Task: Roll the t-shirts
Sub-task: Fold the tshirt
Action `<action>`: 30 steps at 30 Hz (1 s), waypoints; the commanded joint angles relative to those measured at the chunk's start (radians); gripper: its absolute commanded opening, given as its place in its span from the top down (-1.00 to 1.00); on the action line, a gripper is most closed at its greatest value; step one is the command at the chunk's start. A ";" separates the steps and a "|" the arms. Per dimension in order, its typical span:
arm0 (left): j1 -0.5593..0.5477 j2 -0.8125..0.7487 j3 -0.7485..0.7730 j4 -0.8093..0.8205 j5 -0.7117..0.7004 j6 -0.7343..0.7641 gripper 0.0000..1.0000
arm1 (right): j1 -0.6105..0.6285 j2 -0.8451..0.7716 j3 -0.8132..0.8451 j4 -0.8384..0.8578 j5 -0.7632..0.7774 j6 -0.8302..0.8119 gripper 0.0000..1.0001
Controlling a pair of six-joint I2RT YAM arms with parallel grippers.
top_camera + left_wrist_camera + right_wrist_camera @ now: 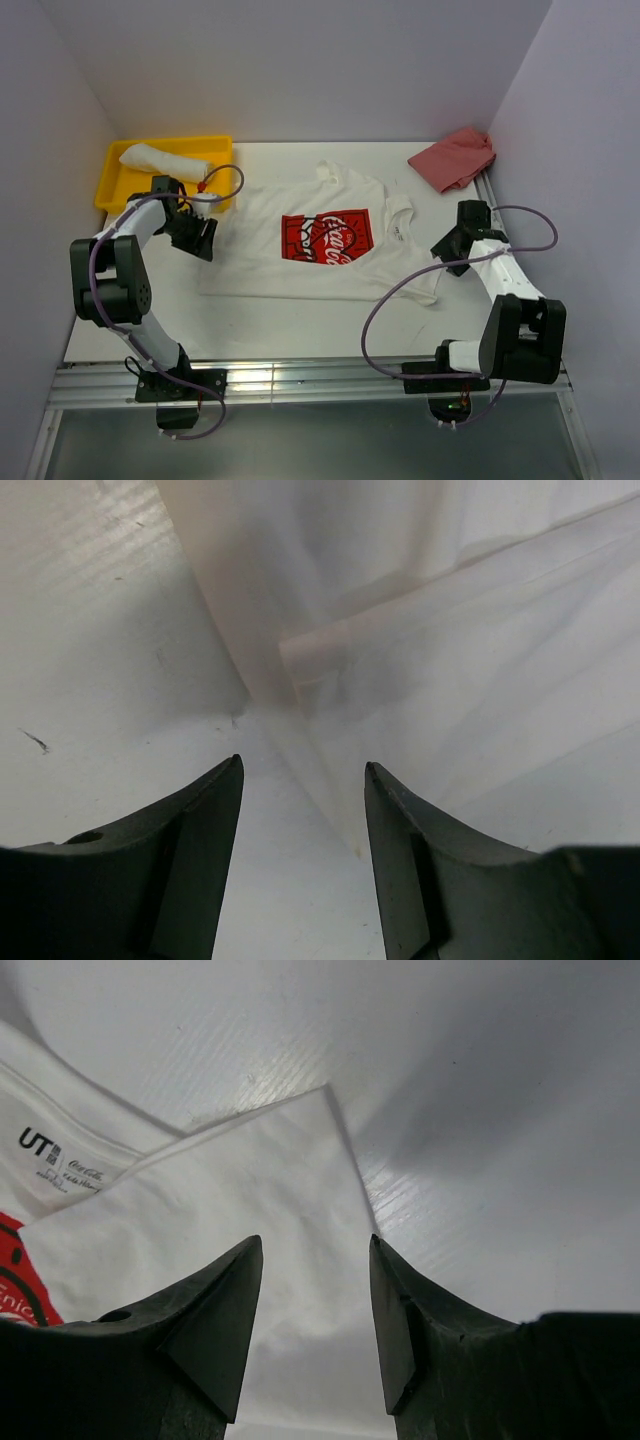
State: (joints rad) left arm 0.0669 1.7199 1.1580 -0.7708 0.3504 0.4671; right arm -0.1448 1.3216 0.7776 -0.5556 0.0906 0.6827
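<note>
A white t-shirt (330, 240) with a red print on the chest lies spread flat in the middle of the table. A second white t-shirt (165, 160) lies rolled up in the yellow bin. My left gripper (197, 238) stands open at the flat shirt's left edge. In the left wrist view that gripper (303, 765) straddles the edge of the shirt (480, 680) with nothing pinched. My right gripper (455, 248) is open at the shirt's right sleeve. In the right wrist view it (315, 1242) hovers over the sleeve's corner (220, 1190).
The yellow bin (112, 185) sits at the back left, just behind my left arm. A red cloth (455, 157) lies crumpled in the back right corner. Walls close in the white table (260, 310) on three sides.
</note>
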 commanded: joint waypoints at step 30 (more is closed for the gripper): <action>-0.058 0.116 0.104 0.093 -0.039 -0.111 0.25 | 0.438 0.392 0.396 -0.024 0.113 0.121 -0.07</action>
State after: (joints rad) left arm 0.0105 1.8324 1.2453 -0.6994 0.3191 0.3702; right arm 0.2817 1.7020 1.1252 -0.5858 0.1692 0.7910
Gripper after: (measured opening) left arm 0.385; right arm 0.533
